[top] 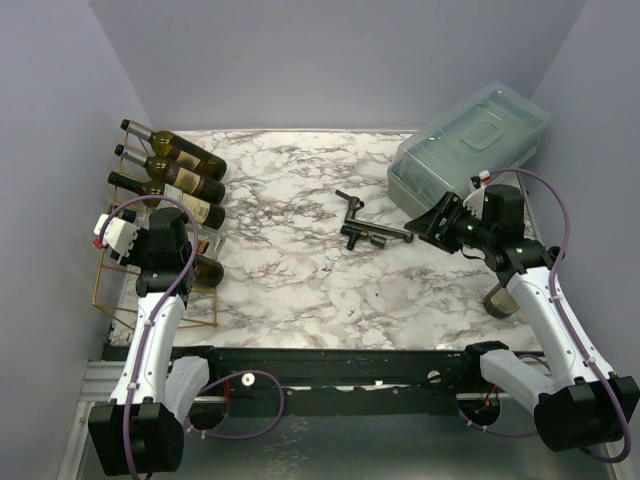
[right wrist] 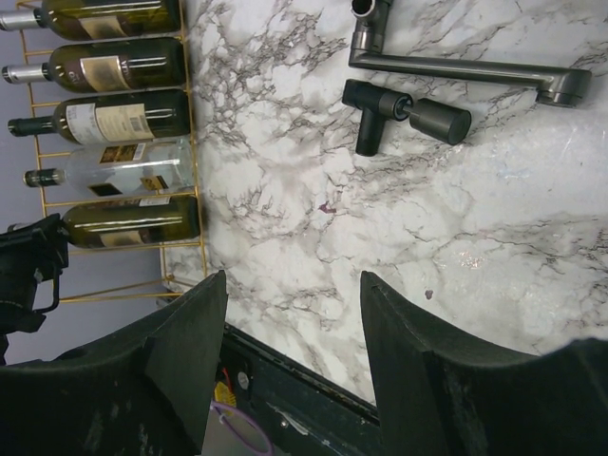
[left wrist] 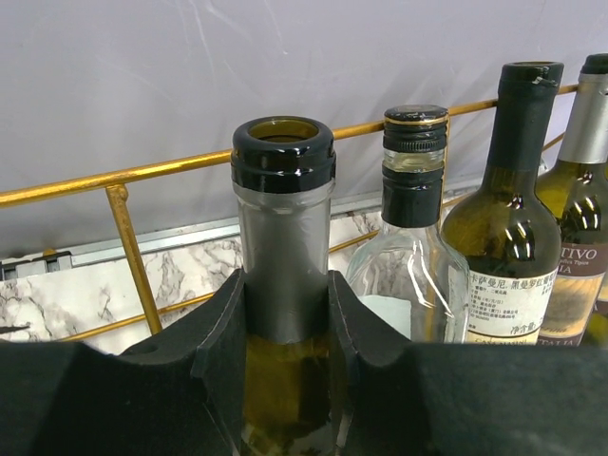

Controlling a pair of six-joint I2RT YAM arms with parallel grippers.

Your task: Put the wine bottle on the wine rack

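The gold wire wine rack (top: 200,322) stands at the table's left edge; it also shows in the left wrist view (left wrist: 123,177) and the right wrist view (right wrist: 193,114). My left gripper (top: 170,262) is opening around the neck of a green wine bottle (left wrist: 283,218). The bottle has grey foil and an open black-rimmed mouth. It leans neck-up in the rack, and its body (top: 207,270) shows beside the arm. My right gripper (top: 437,218) is open and empty, raised above the table's right side, its fingers (right wrist: 180,351) wide apart.
Several other bottles lie in the rack, among them a clear one (left wrist: 413,237) and a dark green one (left wrist: 508,228). A translucent grey lidded box (top: 470,145) stands at the back right. Black metal tap parts (top: 370,228) lie mid-table.
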